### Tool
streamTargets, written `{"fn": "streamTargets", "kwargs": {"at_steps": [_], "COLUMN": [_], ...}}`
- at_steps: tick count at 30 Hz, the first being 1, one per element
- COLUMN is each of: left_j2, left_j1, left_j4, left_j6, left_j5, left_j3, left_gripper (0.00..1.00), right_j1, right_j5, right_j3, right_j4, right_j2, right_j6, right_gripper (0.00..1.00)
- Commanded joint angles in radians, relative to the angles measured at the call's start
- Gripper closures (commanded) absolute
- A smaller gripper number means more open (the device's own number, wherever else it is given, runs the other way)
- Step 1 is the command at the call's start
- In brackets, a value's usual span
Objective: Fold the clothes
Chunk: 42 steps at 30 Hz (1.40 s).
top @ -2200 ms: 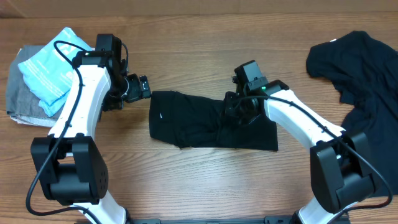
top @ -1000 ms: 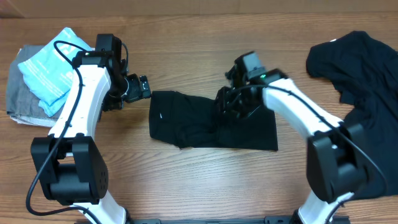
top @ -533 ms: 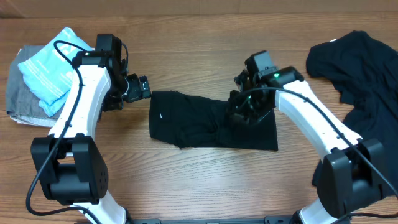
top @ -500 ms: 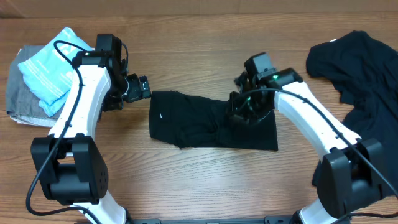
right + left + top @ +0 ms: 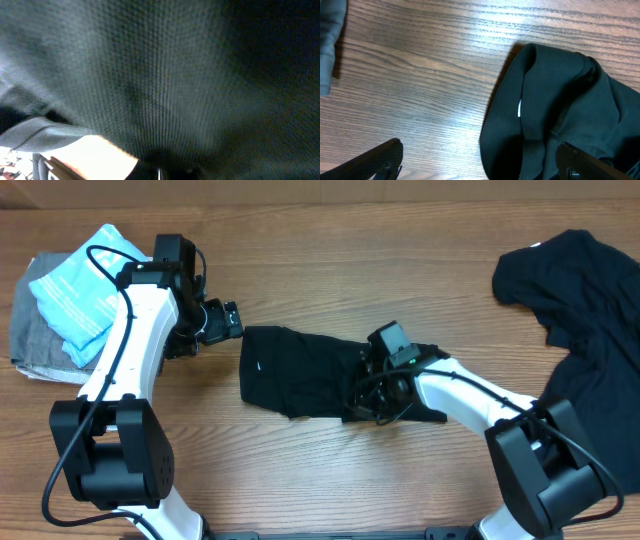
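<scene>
Two black garments lie on the wood tabletop [image 5: 320, 240]: big shirt [image 5: 590, 310] spread loose at far right, well apart from smaller folded piece [image 5: 300, 370] at centre. We see grey garment [image 5: 30, 340] far left w/ blue packet [image 5: 75, 290] on top. Right claw [image 5: 385, 392] pinched tight on folded piece's right part. Left claw [image 5: 232, 320] gapes wide just beside its left edge, holding nothing.

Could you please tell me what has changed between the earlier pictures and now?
The right pincer slid toward the robot's base across the folded black garment to its near edge and shut, apparently pinching the fabric. The left pincer, open by the garment's left corner, the loose black shirt, the grey garment and the light blue packet stayed put.
</scene>
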Motion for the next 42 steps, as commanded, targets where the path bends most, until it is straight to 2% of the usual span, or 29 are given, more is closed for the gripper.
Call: {"fn": "streamTargets", "kwargs": {"at_steps": [1,4,7,12,14,17,21,25,33,36,39,42], "left_j2": [-0.029,-0.029,-0.029,-0.029,-0.029,-0.029,-0.029,-0.029,-0.029,-0.029,-0.029,-0.029], "left_j1": [0.006,0.006,0.006,0.006,0.006,0.006,0.006,0.006,0.006,0.006,0.006,0.006], "left_j4": [0.001,0.001,0.001,0.001,0.001,0.001,0.001,0.001,0.001,0.001,0.001,0.001], "left_j6": [0.004,0.004,0.004,0.003,0.004,0.003,0.004,0.003,0.004,0.004,0.003,0.004], "left_j5": [-0.007,-0.007,-0.007,-0.007,-0.007,-0.007,-0.007,-0.007,-0.007,-0.007,-0.007,-0.007], "left_j3": [-0.005,-0.005,-0.005,-0.005,-0.005,-0.005,-0.005,-0.005,-0.005,-0.005,-0.005,-0.005], "left_gripper": [0.0,0.0,0.0,0.0,0.0,0.0,0.0,0.0,0.0,0.0,0.0,0.0], "right_j1": [0.004,-0.008,-0.047,-0.106,-0.113,-0.116,-0.114,-0.098,-0.06,-0.04,-0.039,-0.063], "right_j5": [-0.002,-0.059,-0.206,-0.316,-0.303,-0.175,0.028,0.123,0.133,0.124,0.113,0.076], "right_j3": [-0.021,0.002,0.058,0.179,0.223,0.259,0.259,0.255,0.252,0.252,0.257,0.284], "right_j4": [0.056,0.073,0.069,0.004,-0.029,-0.074,-0.121,-0.151,-0.055,0.013,0.03,0.025], "right_j2": [0.009,0.008,-0.006,-0.064,-0.085,-0.095,-0.081,-0.04,0.106,0.154,0.157,0.12], "right_j6": [0.029,0.02,-0.035,-0.085,-0.124,-0.137,-0.137,-0.137,-0.137,-0.137,-0.137,-0.148], "right_gripper": [0.95,0.95,0.89,0.85,0.85,0.85,0.85,0.85,0.84,0.79,0.78,0.69]}}
